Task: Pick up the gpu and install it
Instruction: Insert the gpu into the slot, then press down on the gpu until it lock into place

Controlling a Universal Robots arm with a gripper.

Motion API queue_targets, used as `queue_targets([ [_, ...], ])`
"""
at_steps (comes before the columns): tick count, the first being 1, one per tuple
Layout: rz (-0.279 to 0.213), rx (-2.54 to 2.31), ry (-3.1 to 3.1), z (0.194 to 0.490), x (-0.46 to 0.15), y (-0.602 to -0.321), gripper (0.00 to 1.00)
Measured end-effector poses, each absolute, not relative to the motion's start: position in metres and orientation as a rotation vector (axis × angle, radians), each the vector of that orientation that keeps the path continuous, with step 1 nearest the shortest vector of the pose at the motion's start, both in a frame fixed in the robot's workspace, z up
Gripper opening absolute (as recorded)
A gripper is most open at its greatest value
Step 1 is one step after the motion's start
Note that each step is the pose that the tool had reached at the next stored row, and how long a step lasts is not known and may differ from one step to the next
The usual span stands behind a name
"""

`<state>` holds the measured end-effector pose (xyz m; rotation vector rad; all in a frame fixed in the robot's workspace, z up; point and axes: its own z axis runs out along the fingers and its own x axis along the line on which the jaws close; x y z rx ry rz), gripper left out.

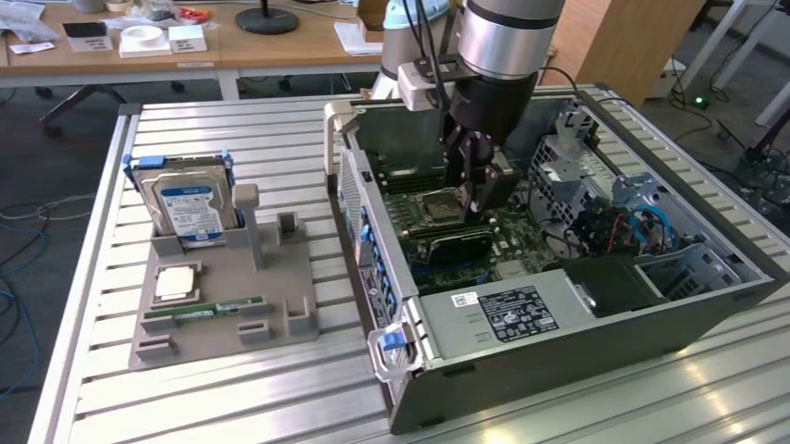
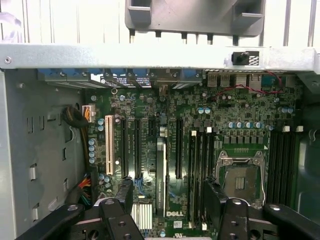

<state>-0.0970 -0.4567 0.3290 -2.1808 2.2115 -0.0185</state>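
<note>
With the gpu [image 2: 160, 175] seated upright in a motherboard [image 2: 200, 115] slot inside the case [image 1: 580, 324], the gripper [image 2: 167, 197] hovers just above it, jaws open and empty (installation looks done).

I see the gpu [image 1: 447, 244] [image 2: 160, 176], a thin dark card, standing on edge in a motherboard [image 2: 240, 107] slot, mid-frame.

arm [image 1: 500, 42]: silver cylinder, black joint | end effector [image 1: 479, 190]: black fingers
</note>
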Motion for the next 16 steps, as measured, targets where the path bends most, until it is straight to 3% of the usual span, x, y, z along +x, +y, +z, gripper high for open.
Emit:
queue_targets([
  [12, -0.019, -2.181, 2.212, 0.3292, -0.0970, -0.4567, 0.69],
  [16, -0.019, -2.181, 2.212, 0.3292, -0.0970, -0.4567, 0.61],
])
